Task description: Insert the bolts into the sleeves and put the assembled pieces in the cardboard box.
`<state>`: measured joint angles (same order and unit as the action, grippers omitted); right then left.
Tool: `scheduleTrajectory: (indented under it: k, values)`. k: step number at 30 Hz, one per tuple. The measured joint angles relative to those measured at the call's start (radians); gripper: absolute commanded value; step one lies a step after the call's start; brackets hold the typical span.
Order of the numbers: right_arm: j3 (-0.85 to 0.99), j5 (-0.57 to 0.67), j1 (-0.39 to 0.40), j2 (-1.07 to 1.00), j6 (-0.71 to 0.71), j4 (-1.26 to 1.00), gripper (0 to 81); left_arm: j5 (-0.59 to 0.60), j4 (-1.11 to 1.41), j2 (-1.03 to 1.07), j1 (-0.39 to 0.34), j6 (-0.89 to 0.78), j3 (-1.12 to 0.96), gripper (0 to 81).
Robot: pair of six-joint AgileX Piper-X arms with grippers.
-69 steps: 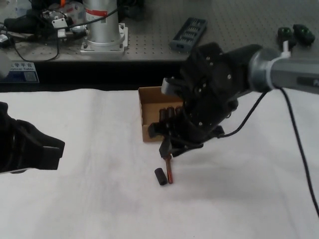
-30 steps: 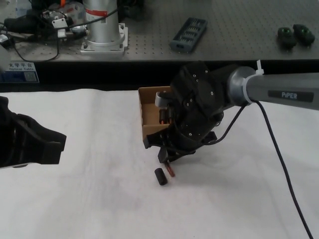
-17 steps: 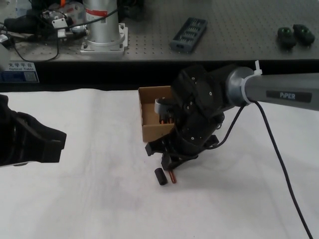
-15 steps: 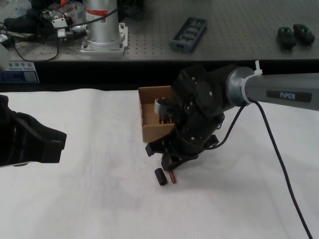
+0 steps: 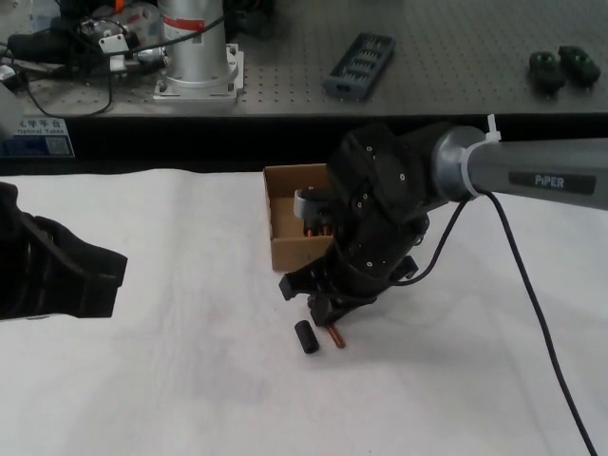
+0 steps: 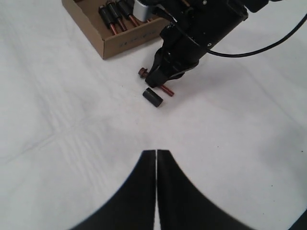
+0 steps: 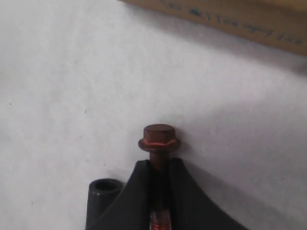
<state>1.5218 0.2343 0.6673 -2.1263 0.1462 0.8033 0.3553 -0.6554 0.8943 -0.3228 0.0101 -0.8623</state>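
Note:
My right gripper is shut on a copper bolt, whose hexagonal head sticks out past the fingertips. It hangs low over the white cloth, just in front of the cardboard box. A black sleeve lies on the cloth right beside the bolt. The sleeve has its open end facing the camera. Several assembled pieces lie in the box. My left gripper is shut and holds nothing, well back from the sleeve at the cloth's left side.
Beyond the white cloth is a dark bench with a metal post, a blue rack, two black parts and cables at the far left. The right arm's cable trails over the cloth.
The right arm has shifted down toward the cloth with the bolt, bringing it next to the sleeve. The bolt's free end has swung right. The left arm has barely moved.

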Motion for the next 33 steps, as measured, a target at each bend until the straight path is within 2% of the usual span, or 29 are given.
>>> scheduleTrajectory:
  k: [8,14,17,19,24,30,33]
  values:
    - [-0.045,-0.038,0.0,0.165,-0.127,0.182,2.5,0.0,0.0,0.051,0.0,0.002,0.0,0.7]
    - [-0.235,-0.043,-0.002,0.39,-0.161,0.202,2.5,0.0,0.052,0.141,0.0,-0.081,0.0,0.2]
    - [-0.327,-0.044,-0.008,0.5,-0.177,0.205,2.5,0.0,0.119,0.203,-0.017,-0.151,0.0,5.7]
    - [-0.388,-0.044,-0.026,0.624,-0.182,0.21,2.5,-0.002,0.195,0.241,-0.042,-0.236,0.0,8.7]
    - [-0.504,-0.044,-0.082,0.84,-0.184,0.235,2.5,-0.046,0.306,0.376,-0.148,-0.372,0.0,9.0]
    - [-0.538,-0.044,-0.155,0.994,-0.184,0.264,2.5,-0.117,0.375,0.615,-0.27,-0.456,-0.088,9.0]
    - [-0.541,-0.044,-0.187,1.05,-0.184,0.27,2.5,-0.128,0.381,0.7,-0.288,-0.503,-0.15,9.0]
